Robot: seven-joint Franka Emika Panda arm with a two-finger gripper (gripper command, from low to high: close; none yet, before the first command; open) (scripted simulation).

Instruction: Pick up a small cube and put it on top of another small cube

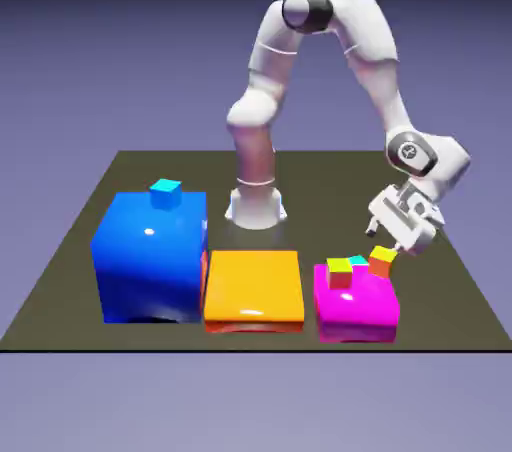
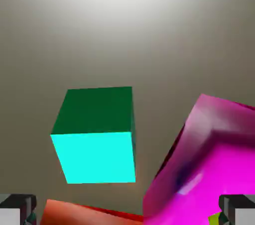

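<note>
- The small teal-green cube [image 2: 94, 134], its face bright cyan, appears to sit on the dark table just beyond the magenta block, though in the exterior view little more than its top shows.
- In the hand view it lies ahead of the fingertips [image 2: 17, 208], higher in the picture and left of the middle, touching neither of them.
- The gripper [image 2: 127, 209] has its fingers wide apart, with nothing clamped between them; in the exterior view it hangs tilted above the table at the right.
- The magenta block [image 1: 356, 305] is near the cube, on its right in the hand view.
- A yellow-topped cube [image 1: 340, 273] rests on that block; an orange cube [image 1: 382, 261] shows at its far right corner in the exterior view.
- The wide orange block [image 1: 254, 288] stands between the magenta block and the big blue block [image 1: 152, 260], which carries a cyan cube [image 1: 166, 193].
- The table [image 1: 330, 185] is dark, olive-brown and smooth, catching a pale glare in the hand view.
- Around it spreads a plain blue-violet backdrop [image 1: 100, 60], darkening to black along the top.
</note>
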